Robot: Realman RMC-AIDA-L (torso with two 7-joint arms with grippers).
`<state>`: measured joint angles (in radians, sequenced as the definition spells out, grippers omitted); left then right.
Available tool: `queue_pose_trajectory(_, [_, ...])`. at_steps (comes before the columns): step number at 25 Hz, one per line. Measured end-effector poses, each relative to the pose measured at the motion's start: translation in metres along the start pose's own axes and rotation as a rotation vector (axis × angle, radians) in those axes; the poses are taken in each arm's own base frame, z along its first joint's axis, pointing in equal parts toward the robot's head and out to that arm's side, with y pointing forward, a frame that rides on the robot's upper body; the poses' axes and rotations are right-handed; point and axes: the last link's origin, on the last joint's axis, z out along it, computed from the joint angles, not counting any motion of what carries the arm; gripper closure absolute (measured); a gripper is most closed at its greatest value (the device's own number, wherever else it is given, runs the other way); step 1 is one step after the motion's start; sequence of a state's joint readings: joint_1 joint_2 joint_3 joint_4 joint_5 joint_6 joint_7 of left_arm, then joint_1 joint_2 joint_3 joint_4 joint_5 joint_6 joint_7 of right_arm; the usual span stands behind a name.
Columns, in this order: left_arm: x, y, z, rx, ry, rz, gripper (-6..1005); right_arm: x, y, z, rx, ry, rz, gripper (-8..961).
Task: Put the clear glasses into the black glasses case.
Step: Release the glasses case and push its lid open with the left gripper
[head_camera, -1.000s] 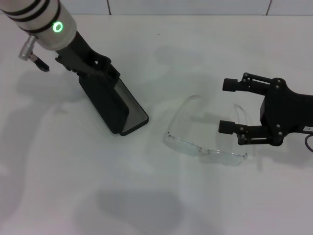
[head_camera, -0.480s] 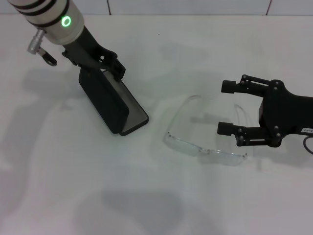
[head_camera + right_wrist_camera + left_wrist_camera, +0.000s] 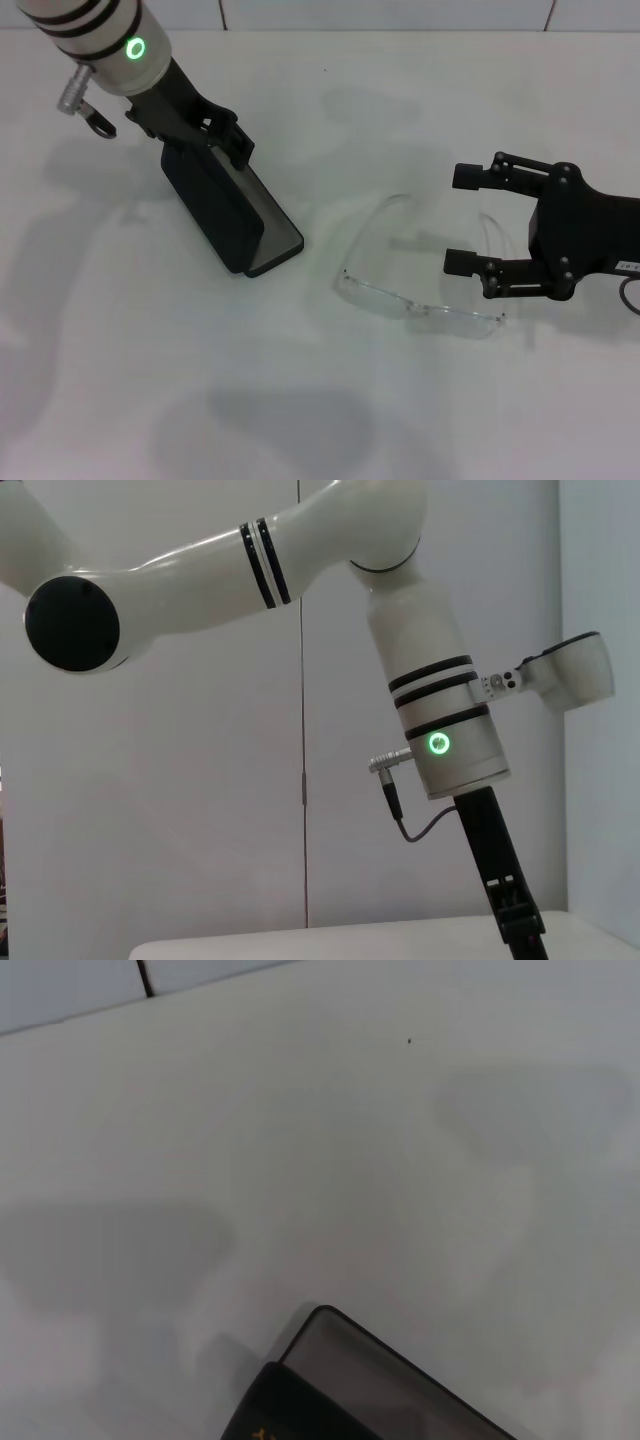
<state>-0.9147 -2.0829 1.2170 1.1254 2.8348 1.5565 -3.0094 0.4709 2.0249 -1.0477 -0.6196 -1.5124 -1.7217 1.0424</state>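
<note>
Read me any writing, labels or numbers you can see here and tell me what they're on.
Nothing here can be read.
A scrap of orange lettering shows on the lid of the black glasses case, cut off at the edge of the left wrist view: unreadable.
A small white label sits on the right gripper's body: too small to read.

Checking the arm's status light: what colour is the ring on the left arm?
Green ring, clearest in the head view.

This looks like a robotics lab or test cell: a plain white worktop (image 3: 320, 400) runs up to bare white panelled walls (image 3: 200, 830), and a white jointed robot arm (image 3: 250, 560) with a green status light (image 3: 437, 744) stands over it.
</note>
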Motion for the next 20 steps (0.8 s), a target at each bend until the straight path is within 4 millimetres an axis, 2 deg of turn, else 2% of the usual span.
queue_pose_trajectory(20, [-0.002,-0.012,0.014,0.014,-0.007,-0.03,304,0.003,0.001,0.001,0.003,-0.004,0.001,109])
